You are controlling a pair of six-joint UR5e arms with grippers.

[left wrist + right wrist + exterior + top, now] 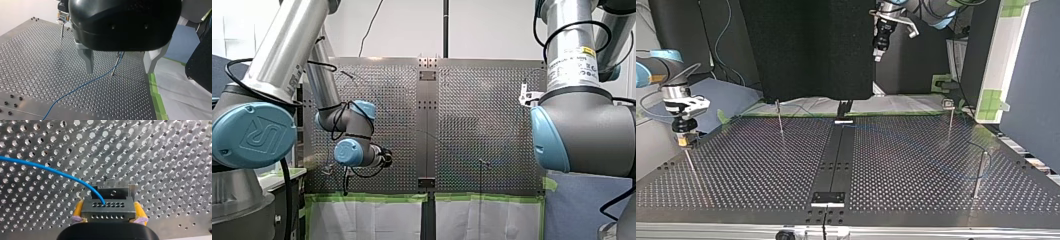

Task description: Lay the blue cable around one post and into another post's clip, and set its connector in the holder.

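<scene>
Connector-seating step. Right gripper (108,218) clamps connector (107,208), with blue cable (50,170) entering its face. Probable holder (113,190) just ahead. Left gripper (119,68) spread, empty, post (114,67) ahead. Next: advance squarely, seat.

**Inspector:** Work surface?
**Assistant:** Perforated table (761,165), metal. In the top view a dark centre strip (836,150) runs from its near edge to its far edge.
**Inspector:** Edging?
**Assistant:** Green tape (372,197) along the table's near edge in the front view, with a white sheet (362,220) directly below it.
**Inspector:** Surroundings?
**Assistant:** A black panel (806,45) stands behind the table in the top view. Blue cloth (582,210) lies at the front view's lower right.
</scene>
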